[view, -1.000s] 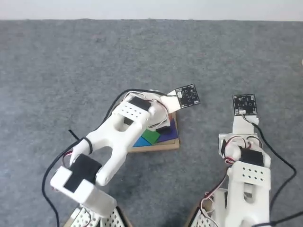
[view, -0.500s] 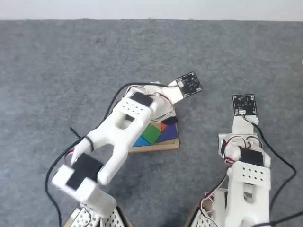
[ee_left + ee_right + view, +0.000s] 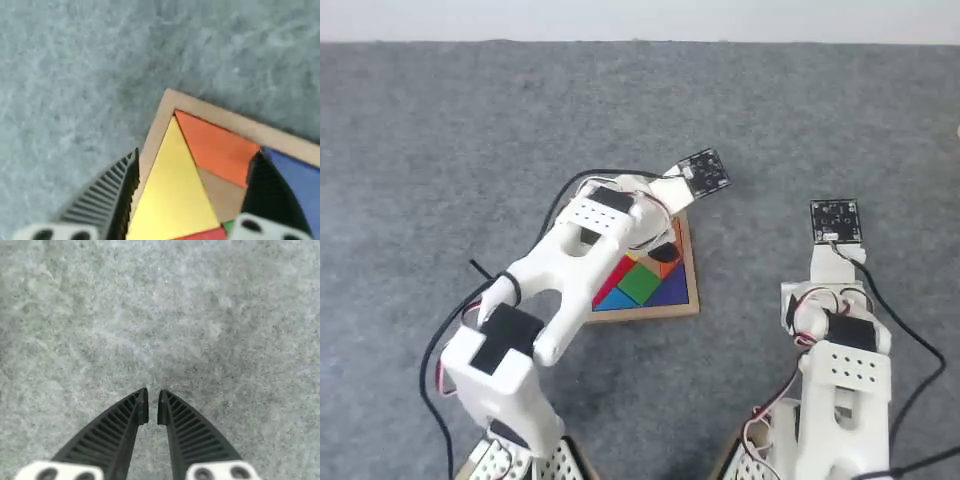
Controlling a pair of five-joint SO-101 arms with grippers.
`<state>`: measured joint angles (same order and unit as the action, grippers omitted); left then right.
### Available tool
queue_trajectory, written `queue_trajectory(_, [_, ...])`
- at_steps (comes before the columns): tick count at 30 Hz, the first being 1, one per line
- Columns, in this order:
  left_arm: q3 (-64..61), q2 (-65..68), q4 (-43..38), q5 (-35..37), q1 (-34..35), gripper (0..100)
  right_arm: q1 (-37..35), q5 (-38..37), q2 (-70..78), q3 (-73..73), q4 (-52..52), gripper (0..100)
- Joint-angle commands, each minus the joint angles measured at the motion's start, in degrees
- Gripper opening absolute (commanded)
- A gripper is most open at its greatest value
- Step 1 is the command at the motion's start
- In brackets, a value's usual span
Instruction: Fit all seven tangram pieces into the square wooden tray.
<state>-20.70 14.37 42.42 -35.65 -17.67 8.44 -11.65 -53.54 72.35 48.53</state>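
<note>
Presently, left claw (image 3: 195,160) spread — ribbed fingers (image 3: 120,190) flank smooth yellow triangle (image 3: 172,195) in wooden tray (image 3: 155,127) corner; high view adds green piece (image 3: 640,285). Right claw (image 3: 152,407) pressed together over fuzzy grey carpet (image 3: 150,300).

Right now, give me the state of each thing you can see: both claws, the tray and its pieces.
left claw, open, empty, above the tray's corner.
right claw, shut, empty, over the grey mat.
wooden tray, flat on the mat, holding pieces.
yellow triangle, seated flat in the tray's corner.
orange piece, seated flat beside the yellow triangle.
blue piece, in the tray, partly hidden.
</note>
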Motion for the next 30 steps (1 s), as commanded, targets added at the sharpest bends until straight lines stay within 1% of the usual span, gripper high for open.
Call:
queue_trajectory(1, [-2.42, -4.4, 0.7, -1.93, 1.85, 32, -0.48, 0.44, -1.36, -3.08, -0.04, 5.4])
queue_trajectory(3, [-3.21, -7.82, 0.79, -1.58, 1.85, 32, -0.48, 0.44, -1.36, -3.08, -0.04, 5.4])
queue_trajectory(5, [-3.91, -12.66, 1.14, 0.88, 1.76, 32, -0.48, 0.44, -1.36, -3.08, -0.04, 5.4])
queue_trajectory(9, [-8.22, -24.35, 6.59, 3.96, 1.41, 32, -0.48, 0.35, -1.45, -2.99, 0.13, 5.4])
queue_trajectory(11, [-11.82, -31.12, 8.18, 7.56, 1.85, 32, -0.57, 0.35, -1.89, -2.99, 0.57, 5.4])
queue_trajectory(14, [-17.98, -42.29, 8.26, 13.01, 4.92, 32, -0.57, 0.35, -1.98, -3.52, 1.8, 4.3])
queue_trajectory(17, [-24.31, -52.75, 8.35, 16.0, 8.62, 31, -0.57, 0.26, -1.98, -4.22, 2.42, 0.6])
queue_trajectory(19, [-28.79, -59.34, 8.35, 16.97, 11.52, 27, -0.57, 0.26, -1.98, -4.4, 2.42, 0.8])
queue_trajectory(22, [-34.68, -68.66, 8.62, 17.41, 16.18, 18, -0.57, 0.26, -1.98, -5.01, 2.51, 0.8])
queue_trajectory(25, [-39.16, -77.19, 10.99, 17.41, 19.96, 7, -0.57, 0.26, -1.98, -6.07, 2.86, 0.8])
queue_trajectory(27, [-41.19, -82.02, 13.1, 17.41, 21.8, 1, -0.57, 0.26, -1.98, -7.47, 4.97, 0.8])
queue_trajectory(30, [-43.38, -88.26, 15.38, 17.49, 24.0, 1, -0.57, 0.53, -3.47, -9.49, 9.27, 0.8])
